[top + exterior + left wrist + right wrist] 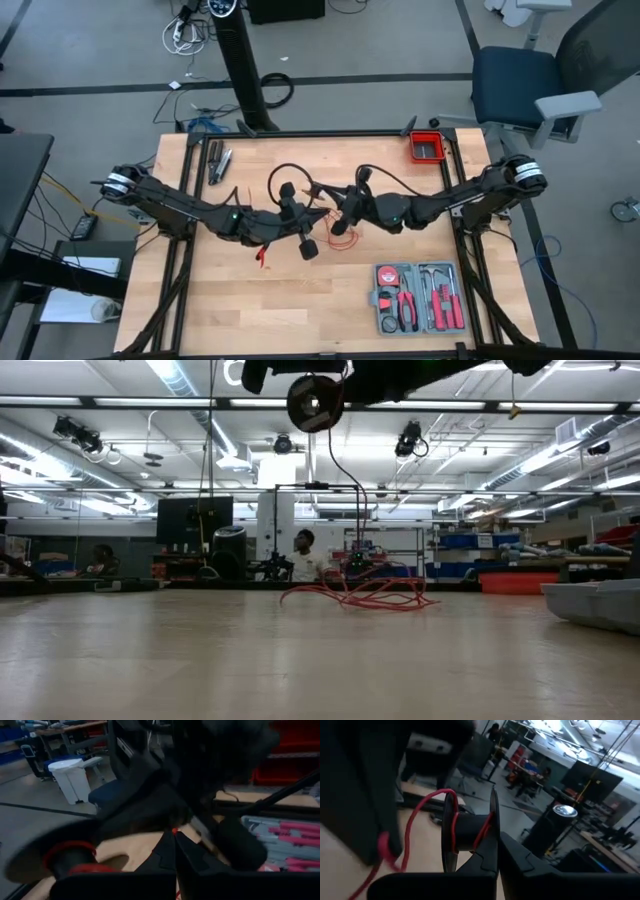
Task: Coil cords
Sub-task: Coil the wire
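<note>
Cord (318, 196) and both arms crowd the middle of the desk in the high view: thin red loops lie between the left gripper (297, 222) and the right gripper (345, 215), while the grey tool case (418, 297) sits well apart near the front right corner and a red bin (427, 148) sits at the back right corner. Seen level from the desk surface, a loose red tangle (360, 595) rests on the wood mid-desk, and a black spool (313, 401) hangs above it, lifted clear, probably so the strand can feed up freely. The left wrist camera shows that arm's fingers (155, 865) pressed together with a speck of red at their tip, so I judge them pinched on the cord, though the picture is murky. The right wrist camera shows its fingers (517, 860) closed edge-on against the spool's (467, 831) flange, red turns already wrapping its core, steadying it for winding.
</note>
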Robot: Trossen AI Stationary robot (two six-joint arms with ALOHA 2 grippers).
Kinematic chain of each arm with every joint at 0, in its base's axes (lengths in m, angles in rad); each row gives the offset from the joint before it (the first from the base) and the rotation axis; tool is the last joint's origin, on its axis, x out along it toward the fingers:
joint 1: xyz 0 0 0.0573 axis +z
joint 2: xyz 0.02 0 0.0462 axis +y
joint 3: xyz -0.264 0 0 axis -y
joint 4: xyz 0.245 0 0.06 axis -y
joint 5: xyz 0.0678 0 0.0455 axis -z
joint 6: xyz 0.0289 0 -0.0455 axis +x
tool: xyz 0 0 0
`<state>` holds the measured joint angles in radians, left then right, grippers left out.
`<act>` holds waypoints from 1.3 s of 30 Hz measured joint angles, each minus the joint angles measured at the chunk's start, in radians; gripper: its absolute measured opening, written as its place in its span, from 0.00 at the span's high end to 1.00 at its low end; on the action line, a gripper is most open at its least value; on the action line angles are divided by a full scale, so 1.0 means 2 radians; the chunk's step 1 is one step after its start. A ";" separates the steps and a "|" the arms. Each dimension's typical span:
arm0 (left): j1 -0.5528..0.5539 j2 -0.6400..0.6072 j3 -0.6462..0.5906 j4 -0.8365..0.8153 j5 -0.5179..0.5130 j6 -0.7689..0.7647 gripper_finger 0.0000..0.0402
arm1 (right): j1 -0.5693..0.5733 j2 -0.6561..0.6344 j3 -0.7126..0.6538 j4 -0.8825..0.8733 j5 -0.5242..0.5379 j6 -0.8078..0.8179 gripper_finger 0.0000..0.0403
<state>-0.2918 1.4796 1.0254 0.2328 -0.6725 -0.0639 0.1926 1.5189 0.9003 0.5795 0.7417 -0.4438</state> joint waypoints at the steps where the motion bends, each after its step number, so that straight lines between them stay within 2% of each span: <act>1: 0.000 0.002 0.000 -0.002 0.000 0.000 1.00 | -0.001 -0.002 0.000 0.003 -0.002 0.009 1.00; 6: 0.000 0.023 -0.001 0.004 -0.006 0.000 1.00 | -0.005 -0.009 0.000 0.015 -0.030 0.036 1.00; 13: 0.000 0.032 -0.001 -0.001 -0.008 0.016 0.96 | -0.006 -0.024 0.000 0.004 -0.023 0.034 1.00; 19: -0.002 0.032 -0.001 -0.003 -0.009 0.018 0.88 | -0.005 -0.071 0.000 -0.041 -0.010 0.027 1.00; 23: -0.002 0.032 -0.001 -0.016 -0.003 0.017 0.87 | -0.003 -0.110 -0.001 -0.079 -0.010 0.042 1.00; 30: -0.002 0.032 0.000 0.008 -0.022 0.047 0.87 | 0.007 -0.177 -0.041 -0.066 -0.023 0.069 1.00; 33: -0.002 0.032 0.000 0.030 -0.034 0.069 0.87 | 0.007 -0.202 -0.067 -0.055 -0.052 0.077 1.00; 36: -0.002 0.032 0.000 0.055 -0.035 0.080 0.87 | 0.007 -0.220 -0.096 -0.042 -0.109 0.080 1.00; 39: -0.001 0.032 0.000 0.071 -0.006 0.099 0.87 | 0.004 -0.235 -0.123 -0.036 -0.181 0.072 1.00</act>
<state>-0.2935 1.5436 1.0252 0.3741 -0.6840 0.1334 0.2007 1.0492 0.6549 0.5072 0.3803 -0.3004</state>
